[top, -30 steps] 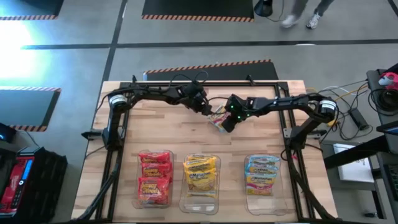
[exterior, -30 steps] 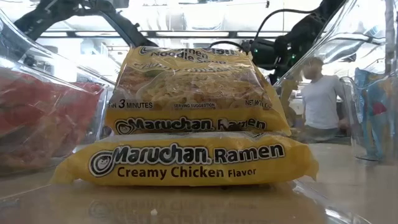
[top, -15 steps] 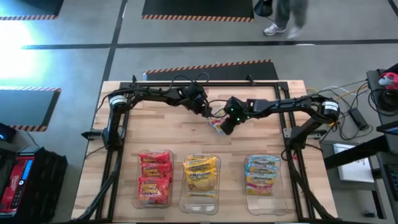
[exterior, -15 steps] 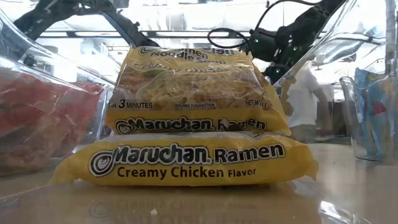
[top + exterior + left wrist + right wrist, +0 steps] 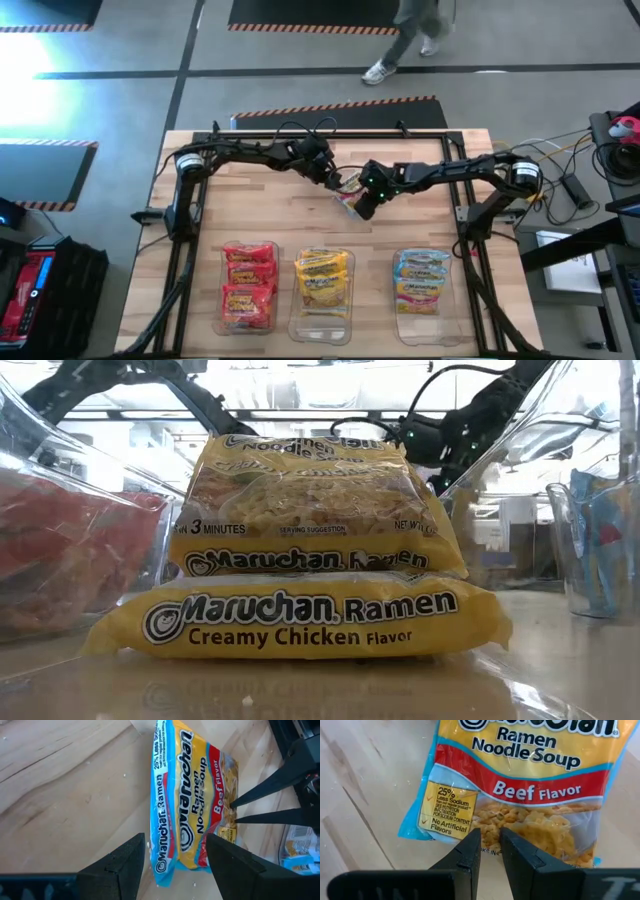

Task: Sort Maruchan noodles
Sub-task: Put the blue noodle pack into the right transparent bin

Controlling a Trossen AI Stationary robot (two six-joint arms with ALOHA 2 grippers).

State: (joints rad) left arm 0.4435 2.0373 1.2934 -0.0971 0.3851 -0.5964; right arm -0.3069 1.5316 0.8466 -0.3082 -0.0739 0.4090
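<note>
**Two arms meet over a beef ramen packet at the back of the table**

Since the earlier frames, a person walking on the floor beyond the table has moved leftward in the overhead view, and the right arm has shifted slightly. The beef packet is in much the same spot.

The light blue and yellow beef packet (image 5: 350, 194) is held by the right gripper just above the wooden table (image 5: 250, 215), near the back and about midway across. Its long axis runs diagonally, from front-left toward back-right in the overhead view.

The left gripper (image 5: 175, 857) sits at one short edge of the packet, fingers spread apart with that edge between them; whether the fingers touch it cannot be told. The right gripper (image 5: 488, 842) sits at an adjacent long edge, its fingers drawn together and pinched on that edge at the printed noodle picture.

Three clear bins line the front of the table. The left bin (image 5: 219, 295) holds red packets (image 5: 249, 283). The middle bin (image 5: 322, 328) holds yellow packets (image 5: 322, 275); from table level, two of them lie stacked, the lower one reading Creamy Chicken. The right bin (image 5: 424, 322) holds light blue packets (image 5: 421, 279).
</note>
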